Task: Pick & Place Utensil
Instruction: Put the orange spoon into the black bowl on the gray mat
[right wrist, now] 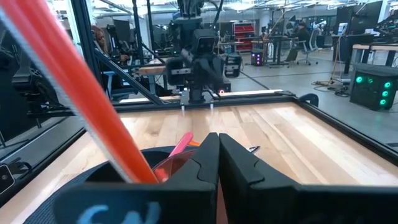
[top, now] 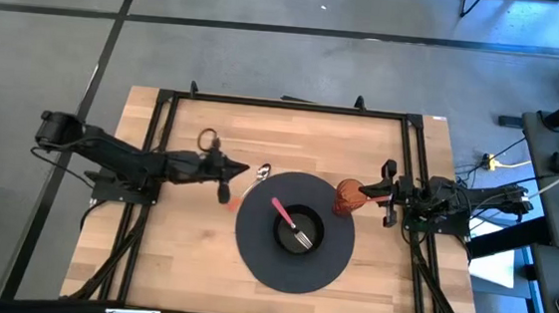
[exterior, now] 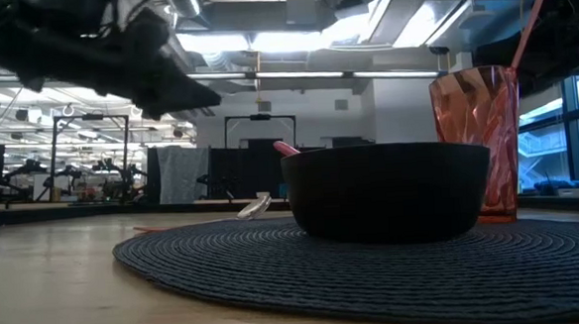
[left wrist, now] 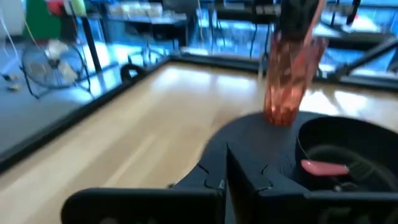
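Observation:
A black bowl [top: 278,240] sits on a round dark woven mat [top: 252,246]. A fork with a pink handle [top: 282,212] lies in the bowl, its handle leaning on the rim. A silver spoon [top: 263,172] lies on the wood just off the mat's far-left edge. A red tumbler [top: 348,197] stands on the mat's right edge with a red straw [exterior: 532,20] rising from it. My left gripper [top: 245,170] hovers shut above the table, left of the spoon. My right gripper [top: 369,194] is shut, level with the tumbler's top on its right side. My right gripper [right wrist: 218,140] is shut with nothing visible between its fingers. The red straw [right wrist: 81,93] slants past the outer side of one finger; I cannot tell whether they touch. My left gripper [left wrist: 227,152] touches nothing.
A black metal frame [top: 284,105] runs along the table's far, left and right sides. A small red thing [top: 224,198] lies on the wood beside the mat's left edge. A metal ring [top: 207,139] lies near the far left. Bare wood shows at the near left.

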`<state>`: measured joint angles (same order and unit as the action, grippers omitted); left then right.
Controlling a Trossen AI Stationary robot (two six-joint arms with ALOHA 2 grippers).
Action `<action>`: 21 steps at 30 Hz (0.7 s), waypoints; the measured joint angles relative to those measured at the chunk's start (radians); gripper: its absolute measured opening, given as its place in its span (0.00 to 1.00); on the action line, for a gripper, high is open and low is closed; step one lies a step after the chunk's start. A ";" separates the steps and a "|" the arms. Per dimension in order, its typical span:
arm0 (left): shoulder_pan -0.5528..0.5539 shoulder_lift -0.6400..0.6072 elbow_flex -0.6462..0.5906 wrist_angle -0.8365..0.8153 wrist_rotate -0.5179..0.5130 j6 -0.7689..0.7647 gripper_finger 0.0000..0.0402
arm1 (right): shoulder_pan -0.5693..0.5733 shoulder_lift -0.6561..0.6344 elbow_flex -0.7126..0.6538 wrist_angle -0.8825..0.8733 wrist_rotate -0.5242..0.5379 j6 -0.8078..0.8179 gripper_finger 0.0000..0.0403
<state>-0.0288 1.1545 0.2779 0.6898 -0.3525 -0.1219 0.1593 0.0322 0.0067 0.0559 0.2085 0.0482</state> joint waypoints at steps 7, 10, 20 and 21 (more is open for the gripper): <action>0.029 -0.278 -0.069 -0.095 0.003 0.007 0.00 | 0.000 0.000 0.000 0.000 0.000 -0.008 0.02; 0.004 -0.429 -0.053 -0.226 0.014 0.032 0.01 | 0.000 0.000 0.000 0.000 0.000 -0.006 0.02; -0.122 -0.703 -0.140 -0.370 -0.192 -0.039 0.00 | 0.000 0.000 0.000 0.000 0.000 -0.003 0.02; -0.123 -0.703 -0.149 -0.382 -0.216 -0.064 0.00 | 0.000 0.000 0.000 0.000 0.000 -0.003 0.02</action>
<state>-0.1516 0.4516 0.1288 0.3078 -0.5689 -0.1862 0.1593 0.0322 0.0067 0.0554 0.2082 0.0451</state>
